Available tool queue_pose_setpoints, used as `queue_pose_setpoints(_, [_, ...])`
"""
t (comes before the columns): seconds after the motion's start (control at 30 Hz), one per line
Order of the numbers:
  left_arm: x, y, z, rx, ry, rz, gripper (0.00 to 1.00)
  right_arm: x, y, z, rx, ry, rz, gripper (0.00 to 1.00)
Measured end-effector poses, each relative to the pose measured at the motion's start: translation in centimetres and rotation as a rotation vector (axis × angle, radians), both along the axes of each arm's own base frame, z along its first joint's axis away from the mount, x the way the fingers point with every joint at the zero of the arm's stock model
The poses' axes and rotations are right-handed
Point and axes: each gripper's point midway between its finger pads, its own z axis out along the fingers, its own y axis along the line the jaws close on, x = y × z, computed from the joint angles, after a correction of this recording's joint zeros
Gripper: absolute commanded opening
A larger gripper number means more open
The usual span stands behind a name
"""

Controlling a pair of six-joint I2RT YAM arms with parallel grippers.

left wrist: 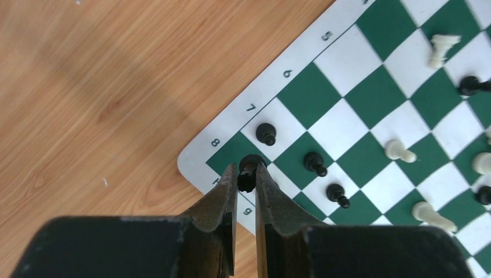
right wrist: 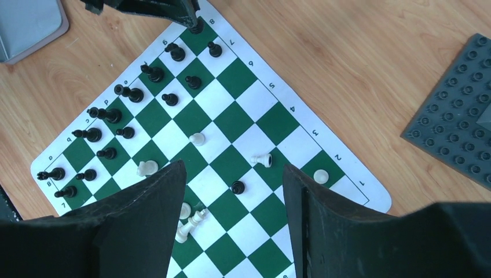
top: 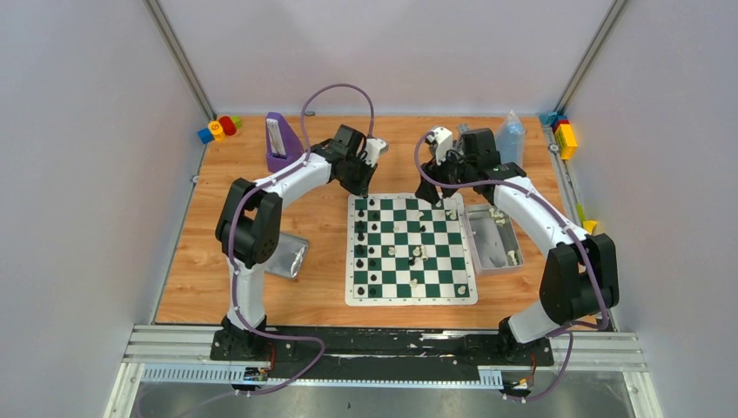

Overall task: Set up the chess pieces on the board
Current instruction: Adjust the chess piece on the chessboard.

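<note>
Farthest left, my left gripper (left wrist: 247, 174) is pinched tight on a black piece (left wrist: 246, 180), right over the green corner square by the 8 on the board (left wrist: 310, 92). I can't tell from here what kind of piece it is, or whether its base touches the mat.

The board is a thin printed mat, dark green and white, lying flat on the wood-grain table (left wrist: 87, 116). I'd guess it is limp enough to slide or wrinkle if a finger drags on it.

Just beside the held piece stand small black pawns (left wrist: 266, 133), upright, with round heads on flared bases. More black men fill the left files. Toward the middle, several cream pieces (left wrist: 399, 150) lie toppled on their sides.

They all look like smooth moulded plastic. I judge them very light, a bit slick, and quick to tip or roll. I would grip each at the narrow stem below the head, fingers coming straight down, and squeeze gently.

Further right, my right gripper (right wrist: 231, 168) hangs above the board with its fingers spread wide and nothing between them. On the far right a grey plastic box (top: 489, 246) sits just beside the mat's edge, with a few cream pieces inside.
</note>
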Motion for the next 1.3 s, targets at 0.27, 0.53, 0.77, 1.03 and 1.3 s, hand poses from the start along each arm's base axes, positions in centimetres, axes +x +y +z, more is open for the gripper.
queue_pose_setpoints(0.27, [0.3,1.3,-1.3,0.136,-0.042,0.026,0.0,0.2,-0.3,0.5,0.031,-0.017,-0.011,0.62])
queue_pose_setpoints(0.53, [0.4,1.6,-2.2,0.177,-0.047,0.03,0.01,0.2,-0.2,0.5,0.041,-0.018,-0.007,0.62])
queue_pose_setpoints(0.77, [0.3,0.8,-2.7,0.175,-0.05,0.01,0.02,-0.1,-0.2,0.1,0.038,-0.008,-0.007,0.62])
queue_pose_setpoints(1.03, [0.0,0.7,-3.5,0.185,-0.04,0.001,0.04,-0.1,-0.2,0.1,0.038,-0.008,-0.007,0.62])
queue_pose_setpoints(1.3, [-0.4,0.3,-3.9,0.191,-0.038,-0.014,0.05,-0.1,-0.2,0.1,0.037,-0.009,-0.007,0.62])
